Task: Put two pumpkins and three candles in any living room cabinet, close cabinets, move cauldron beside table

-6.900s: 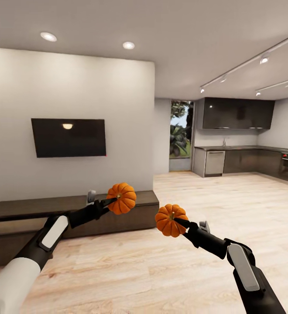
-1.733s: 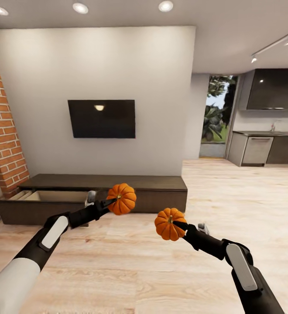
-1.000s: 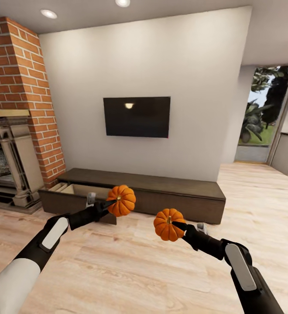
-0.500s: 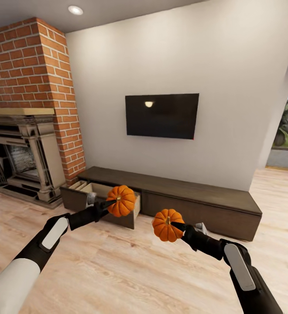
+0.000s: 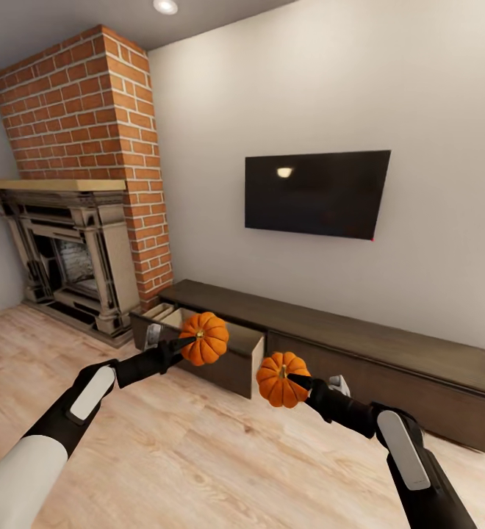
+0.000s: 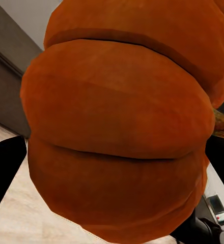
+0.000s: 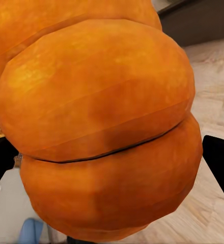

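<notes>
Two bright orange ribbed pumpkins are showing before the dark brown cabinet; beside the cabinet, red brick is rising over pale wood floor.

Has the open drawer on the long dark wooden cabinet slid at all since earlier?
Not visibly. The camera turned; the drawer stands open at the long dark wooden cabinet's brick-fireplace end, as before.

Each pumpkin hides one tip of the fingers that hold it. The left one also covers part of the open drawer, so its inside is unclear. The cabinet is cut off at the right edge.
</notes>
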`<state>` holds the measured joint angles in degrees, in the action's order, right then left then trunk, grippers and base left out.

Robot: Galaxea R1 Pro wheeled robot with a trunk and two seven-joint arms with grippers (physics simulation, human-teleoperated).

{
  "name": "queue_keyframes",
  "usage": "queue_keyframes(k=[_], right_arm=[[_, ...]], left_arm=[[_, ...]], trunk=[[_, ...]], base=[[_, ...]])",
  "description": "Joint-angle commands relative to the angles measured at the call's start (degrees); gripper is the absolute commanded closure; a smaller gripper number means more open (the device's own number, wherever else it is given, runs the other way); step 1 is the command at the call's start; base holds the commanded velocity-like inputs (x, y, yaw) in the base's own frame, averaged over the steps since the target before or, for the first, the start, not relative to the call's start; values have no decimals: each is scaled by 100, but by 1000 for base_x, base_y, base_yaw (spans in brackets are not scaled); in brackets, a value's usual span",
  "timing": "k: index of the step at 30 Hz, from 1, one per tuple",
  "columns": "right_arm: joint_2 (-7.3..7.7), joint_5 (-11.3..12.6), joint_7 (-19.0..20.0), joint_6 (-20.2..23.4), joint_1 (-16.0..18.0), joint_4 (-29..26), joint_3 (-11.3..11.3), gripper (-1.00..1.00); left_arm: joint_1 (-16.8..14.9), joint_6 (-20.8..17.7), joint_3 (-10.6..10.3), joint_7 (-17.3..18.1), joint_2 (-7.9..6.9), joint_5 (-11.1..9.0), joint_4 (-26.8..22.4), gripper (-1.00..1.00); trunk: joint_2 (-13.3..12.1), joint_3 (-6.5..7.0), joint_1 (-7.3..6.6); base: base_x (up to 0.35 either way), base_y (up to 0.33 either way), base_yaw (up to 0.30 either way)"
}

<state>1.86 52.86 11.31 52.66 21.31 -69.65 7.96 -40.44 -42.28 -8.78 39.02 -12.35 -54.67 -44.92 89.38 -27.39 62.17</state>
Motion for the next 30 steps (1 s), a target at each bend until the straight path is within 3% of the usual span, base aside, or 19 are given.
queue_keyframes(k=[1,30], right_arm=[[-3,40,56,34,4,-5,13,100],[-9,40,56,34,4,-13,4,100]], left_arm=[[-9,-53,-10,1,-4,-105,0,100],[-8,-53,-10,1,-4,-105,1,100]], trunk=[[4,-10,3],[4,-118,3]], base=[[334,68,260],[311,175,260]])
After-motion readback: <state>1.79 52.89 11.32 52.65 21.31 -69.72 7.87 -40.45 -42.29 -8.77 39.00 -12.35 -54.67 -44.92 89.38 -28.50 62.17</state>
